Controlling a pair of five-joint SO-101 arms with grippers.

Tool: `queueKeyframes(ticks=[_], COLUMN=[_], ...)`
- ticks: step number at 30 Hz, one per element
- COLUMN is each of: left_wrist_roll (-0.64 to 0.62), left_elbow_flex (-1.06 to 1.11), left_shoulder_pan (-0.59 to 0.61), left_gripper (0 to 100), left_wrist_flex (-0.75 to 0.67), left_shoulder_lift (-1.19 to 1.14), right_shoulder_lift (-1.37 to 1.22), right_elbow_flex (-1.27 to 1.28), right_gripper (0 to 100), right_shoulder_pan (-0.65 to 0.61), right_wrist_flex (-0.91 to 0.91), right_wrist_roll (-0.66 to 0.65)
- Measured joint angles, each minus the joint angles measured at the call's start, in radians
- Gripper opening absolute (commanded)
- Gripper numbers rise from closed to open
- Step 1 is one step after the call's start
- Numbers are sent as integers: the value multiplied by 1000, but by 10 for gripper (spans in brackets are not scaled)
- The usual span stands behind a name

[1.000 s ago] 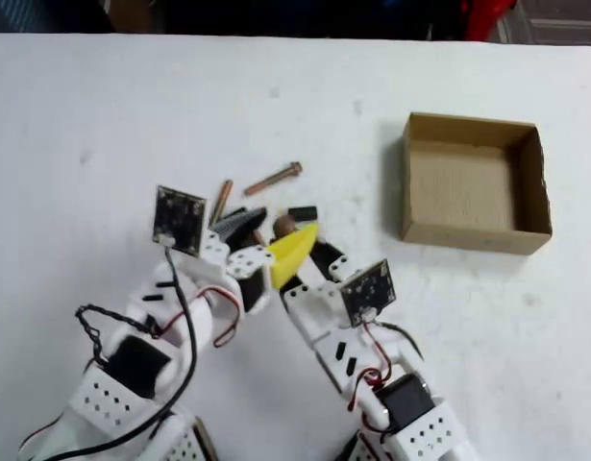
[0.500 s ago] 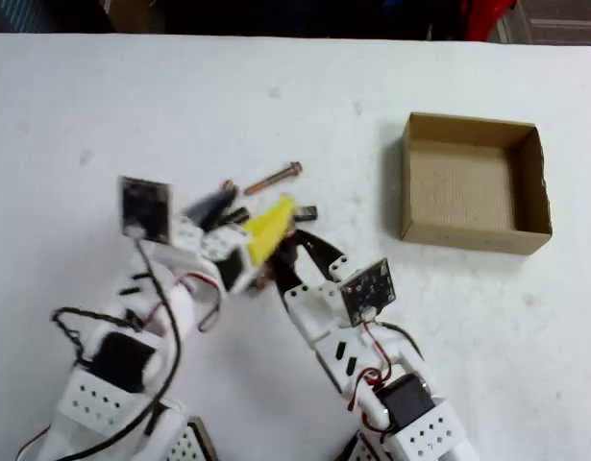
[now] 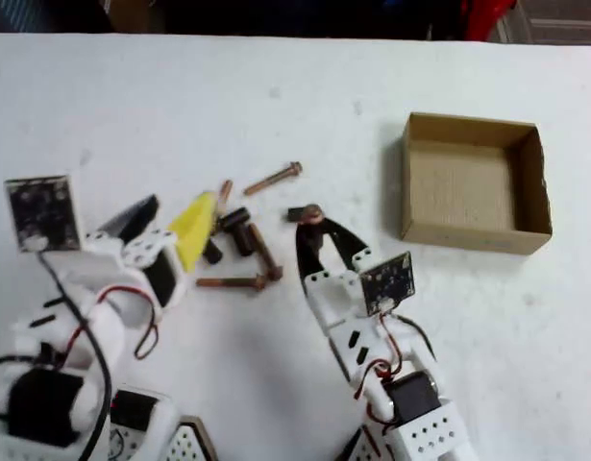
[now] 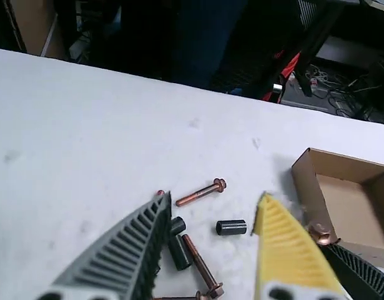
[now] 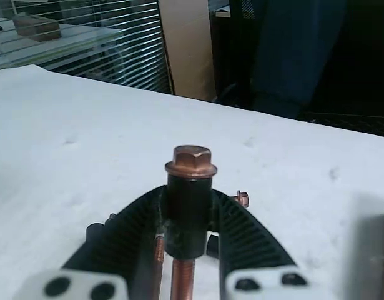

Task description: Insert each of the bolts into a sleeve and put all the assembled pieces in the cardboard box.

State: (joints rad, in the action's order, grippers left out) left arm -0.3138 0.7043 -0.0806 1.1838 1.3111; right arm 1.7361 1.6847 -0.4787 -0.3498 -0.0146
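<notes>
My right gripper (image 3: 314, 232) (image 5: 187, 203) is shut on a black sleeve (image 5: 187, 212) with a copper bolt (image 5: 190, 161) through it, head up, near the table's middle. Its bolt head (image 4: 320, 234) also shows in the left wrist view. My left gripper (image 3: 178, 204) (image 4: 211, 205), with one yellow and one dark finger, stands open and holds nothing, to the left of the loose parts. Several copper bolts (image 3: 273, 178) (image 3: 233, 282) (image 4: 201, 192) and black sleeves (image 3: 235, 221) (image 4: 231, 227) lie between the arms. The cardboard box (image 3: 473, 182) (image 4: 348, 194) stands at the right, with nothing visible inside.
The white table (image 3: 132, 96) stretches wide behind and left of the parts. Its far edge meets a dark room. One loose sleeve (image 3: 295, 213) lies right beside the held bolt's head.
My left arm has drawn back to the left, away from the right gripper, and its jaws now stand open. The right gripper keeps the sleeved bolt and has shifted slightly.
</notes>
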Motion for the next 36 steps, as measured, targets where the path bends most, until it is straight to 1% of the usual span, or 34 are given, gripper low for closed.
queueKeyframes(ticks=[2, 5, 8, 11, 13, 16, 18, 20, 24, 27, 33, 36], left_wrist_roll=[0, 3, 80, 157, 173, 173, 181, 181, 181, 181, 181, 181], left_elbow_flex=[-35, -48, -41, 28, 94, 184, 222, 256, 302, 336, 390, 446], left_shoulder_pan=[18, 32, 34, 34, 34, 34, 40, 75, 163, 204, 215, 215], left_gripper=[24, 28, 22, 22, 22, 22, 22, 22, 22, 22, 23, 23], left_wrist_flex=[37, 74, 89, 92, 92, 92, 107, 121, 121, 121, 121, 121], left_shoulder_lift=[9, 72, 203, 327, 408, 494, 508, 508, 508, 508, 508, 508], right_shoulder_lift=[0, 0, 0, 0, 0, 0, 2, 2, 2, 2, -2, -68], right_elbow_flex=[0, 0, 0, -8, -25, -75, -135, -192, -292, -362, -532, -654], right_gripper=[17, 17, 17, 17, 17, 17, 17, 17, 17, 17, 17, 17], right_shoulder_pan=[5, 3, 17, 60, 84, 100, 97, 103, 157, 206, 301, 342], right_wrist_flex=[0, 0, 0, -14, -64, -199, -301, -384, -503, -569, -660, -717], right_wrist_roll=[0, 0, 0, -49, -72, -84, -86, -87, -124, -141, -149, -152])
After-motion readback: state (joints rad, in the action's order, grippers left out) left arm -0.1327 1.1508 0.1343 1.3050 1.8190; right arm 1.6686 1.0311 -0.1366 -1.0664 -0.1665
